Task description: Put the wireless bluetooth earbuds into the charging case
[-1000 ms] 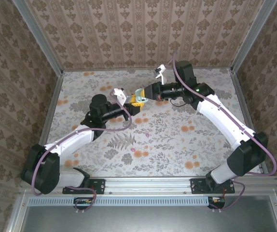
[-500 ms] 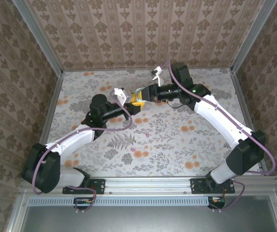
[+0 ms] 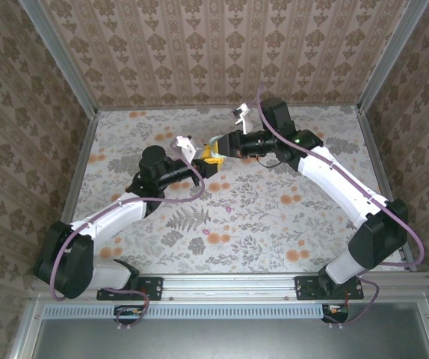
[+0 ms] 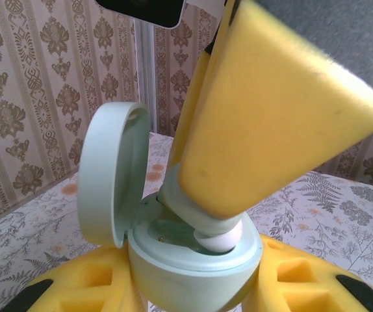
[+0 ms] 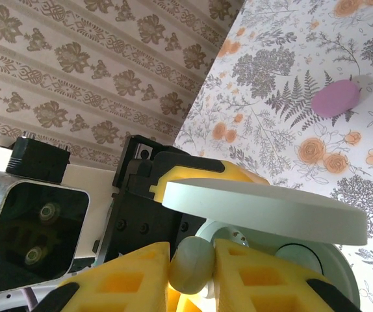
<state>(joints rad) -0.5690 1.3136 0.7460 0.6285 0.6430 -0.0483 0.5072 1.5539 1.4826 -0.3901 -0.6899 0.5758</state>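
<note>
Pinching a pale earbud (image 5: 191, 263) between its yellow pads, the right gripper (image 3: 217, 145) is closed on it and leans in from the far right. The bud's end is down at the mouth of the mint charging case (image 4: 193, 266). It touches the well there, though I'd say it isn't fully seated, so the push runs down along the fingers. The left gripper (image 3: 209, 158) clamps the case upright, with its lid (image 4: 112, 175) swung open. A pink earbud (image 5: 336, 99) lies well apart on the table (image 3: 312, 224).
</note>
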